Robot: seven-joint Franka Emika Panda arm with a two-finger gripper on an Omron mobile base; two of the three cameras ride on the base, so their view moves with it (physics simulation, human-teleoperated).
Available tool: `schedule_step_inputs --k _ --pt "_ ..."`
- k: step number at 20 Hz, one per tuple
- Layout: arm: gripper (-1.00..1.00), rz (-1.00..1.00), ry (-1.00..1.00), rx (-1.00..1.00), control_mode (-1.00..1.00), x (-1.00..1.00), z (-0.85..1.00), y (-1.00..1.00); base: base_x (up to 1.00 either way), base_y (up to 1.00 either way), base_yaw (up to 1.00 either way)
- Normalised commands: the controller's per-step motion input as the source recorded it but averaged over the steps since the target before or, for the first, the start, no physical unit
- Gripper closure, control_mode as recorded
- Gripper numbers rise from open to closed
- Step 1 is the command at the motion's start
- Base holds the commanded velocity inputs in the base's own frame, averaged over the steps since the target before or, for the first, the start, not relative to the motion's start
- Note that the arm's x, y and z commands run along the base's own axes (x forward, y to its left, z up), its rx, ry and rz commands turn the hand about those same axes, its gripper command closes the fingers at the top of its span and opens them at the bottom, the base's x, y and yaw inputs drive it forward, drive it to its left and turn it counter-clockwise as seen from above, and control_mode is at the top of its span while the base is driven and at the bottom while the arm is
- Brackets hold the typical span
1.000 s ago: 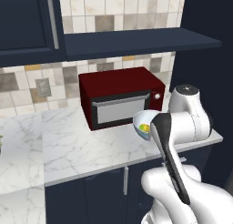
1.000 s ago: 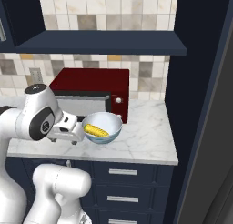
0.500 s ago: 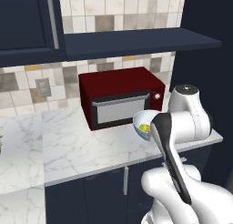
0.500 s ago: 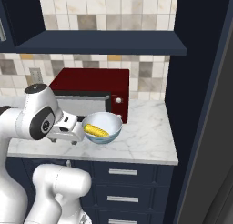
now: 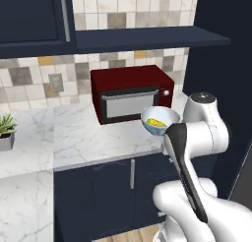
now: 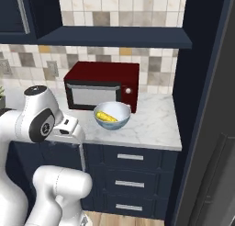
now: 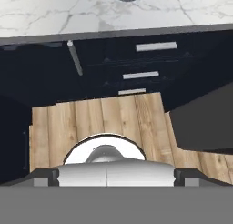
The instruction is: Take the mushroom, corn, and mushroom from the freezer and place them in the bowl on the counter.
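1. Right base view, from the left: the white arm's wrist hangs in front of the countertop just above its front (image 6: 151, 124) edge. The gripper itself points down and is hidden from this side. In the hand view its tips sit far apart at the bottom corners with nothing between them, so I read it as spread wide and empty.
2. Further right, the dark red microwave (image 6: 102, 85) stands at the back; no brand, label or legible writing shows on it or anywhere else.
3. Just in front of it sits the bowl (image 6: 111, 115), with the corn (image 6: 107, 116) lying inside. Whether a mushroom is in there too, I cannot tell.
4. At the far right rises the freezer (image 6: 206, 142), a dark panel; its inside is out of sight.
5. Judgement on handling: a mushroom should be light, small and rounded, likely to roll or slip, so pinch it across the cap's widest part. The corn is stiffer; grip it across its middle.
6. The bowl looks glossy and light, and may slide if bumped.
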Motion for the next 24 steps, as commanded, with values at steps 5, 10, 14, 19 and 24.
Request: schedule_step_inputs --k 5,10,14,19,24 --pt "-1.0 0.0 0.0 0.0 1.0 0.0 0.0 0.0 -0.85 -0.09 0.29" --pt "-1.0 0.0 0.0 0.0 1.0 0.0 0.0 0.0 -0.94 -0.18 0.09" --pt "-1.0 0.0 0.0 0.0 1.0 0.0 0.0 0.0 -0.88 -0.18 0.05" --pt "-1.0 0.0 0.0 0.0 1.0 0.0 0.0 0.0 -0.67 -0.51 0.05" --pt "-1.0 0.0 0.0 0.0 1.0 0.0 0.0 0.0 -0.62 -0.69 0.03"
